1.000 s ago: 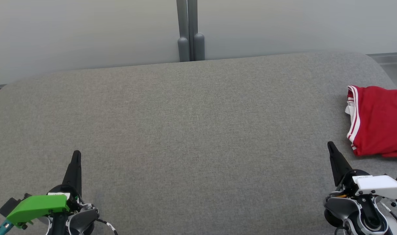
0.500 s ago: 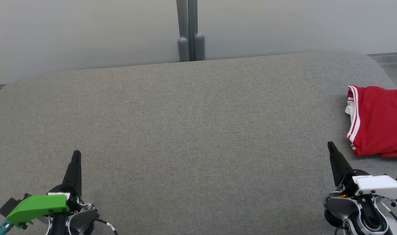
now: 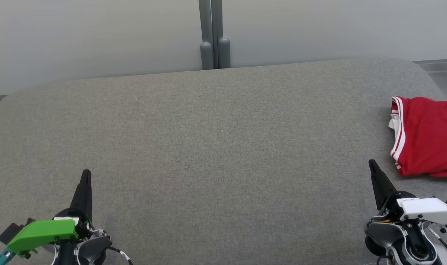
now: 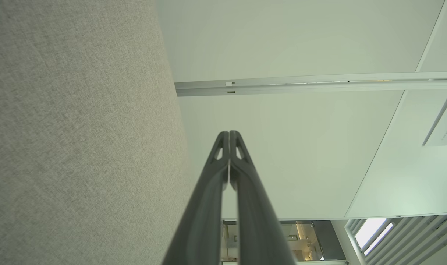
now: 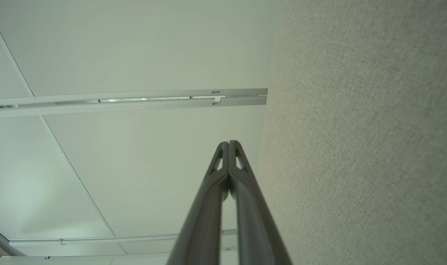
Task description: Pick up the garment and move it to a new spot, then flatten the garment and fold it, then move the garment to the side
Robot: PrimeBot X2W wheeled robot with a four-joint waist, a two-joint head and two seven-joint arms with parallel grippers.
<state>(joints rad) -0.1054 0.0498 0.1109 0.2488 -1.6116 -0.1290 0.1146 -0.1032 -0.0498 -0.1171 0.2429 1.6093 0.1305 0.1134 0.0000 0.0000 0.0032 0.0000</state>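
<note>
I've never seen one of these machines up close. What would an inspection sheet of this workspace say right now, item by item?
Surface: grey fabric-covered table, flat, with rounded far corners.
Job's things: red garment with white stripes, lying at the table's right edge and partly cut off by the head view; it looks folded; neither gripper touches it.
Clutter: nothing seen.
Grippers: left gripper and right gripper both shut and empty, at the near edge, fingers pointing away from the robot.
Cables: thin cable by the left gripper's mount, well apart from the garment.
Surroundings: pale wall panels behind the table, with a grey post between them.
</note>
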